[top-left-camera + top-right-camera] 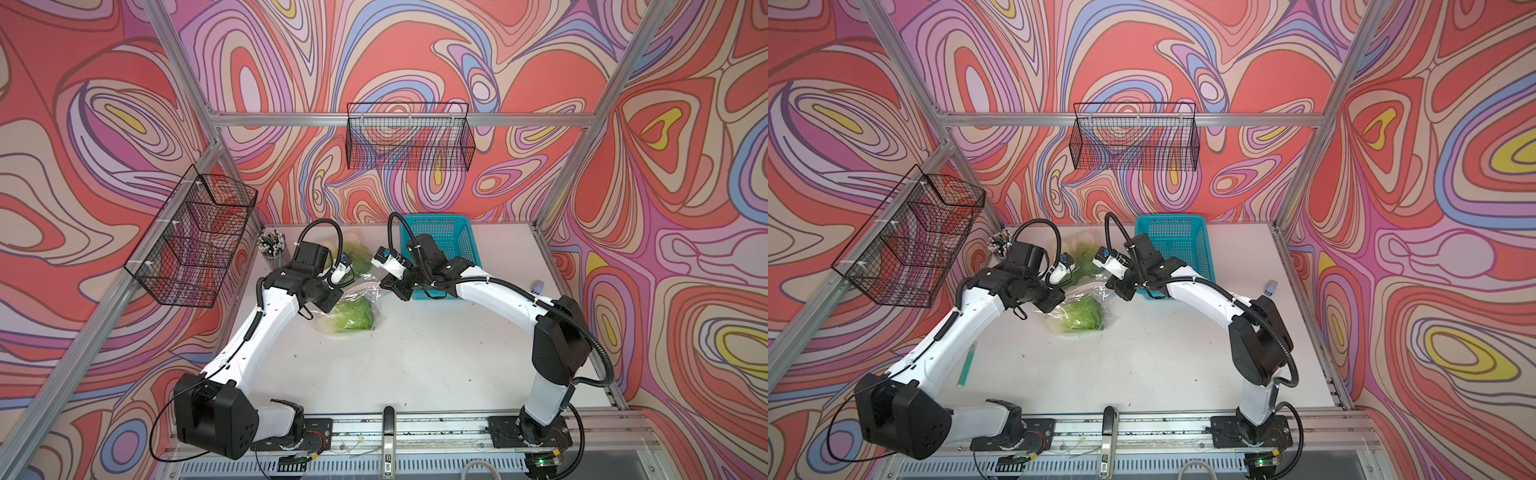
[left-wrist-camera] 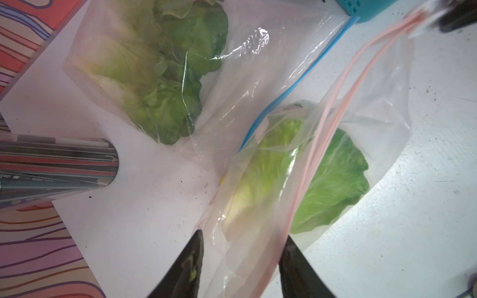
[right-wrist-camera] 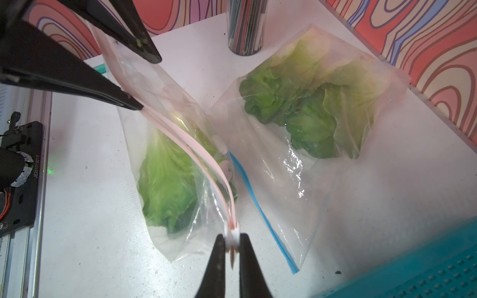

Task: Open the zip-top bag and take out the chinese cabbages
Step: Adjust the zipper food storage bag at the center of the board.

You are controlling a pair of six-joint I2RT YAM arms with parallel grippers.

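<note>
A clear zip-top bag (image 3: 180, 245) with a pink zip lies mid-table, also seen in both top views (image 1: 353, 316) (image 1: 1077, 316). Inside it, chinese cabbage (image 3: 165, 180) (image 2: 333, 180) shows light green leaves and a pale base. My right gripper (image 3: 232, 240) (image 1: 384, 286) is shut on the white zip slider (image 3: 232, 233) at one end of the zip. My left gripper (image 2: 244, 236) (image 3: 149, 82) stands open at the other end. The bag's corner and pink strip lie between its jaws. The zip hangs lifted between the two grippers.
A second clear bag (image 3: 296, 180) (image 1: 357, 259) with a blue zip holds darker leafy heads, lying just behind. A teal basket (image 1: 440, 245) stands at the back right and a pen cup (image 1: 272, 249) at the back left. A green pen (image 1: 967, 365) lies on the table's left.
</note>
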